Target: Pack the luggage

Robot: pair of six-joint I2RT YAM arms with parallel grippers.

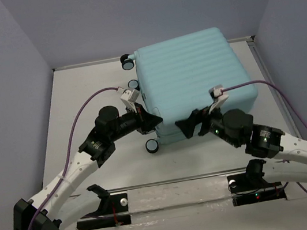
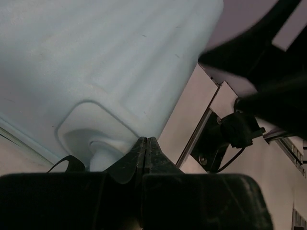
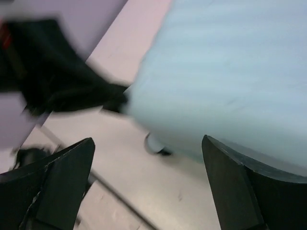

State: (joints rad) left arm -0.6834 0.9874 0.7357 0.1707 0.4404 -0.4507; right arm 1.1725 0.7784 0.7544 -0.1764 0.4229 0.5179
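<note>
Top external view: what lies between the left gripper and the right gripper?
Only the near edge of the luggage lies between the left gripper and the right gripper, as the top external view shows.

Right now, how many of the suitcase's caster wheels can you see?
3, all on the luggage at its left end: far wheel by the back corner, middle wheel partway along, near wheel at the front corner. A fourth may be hidden under the shell.
</note>
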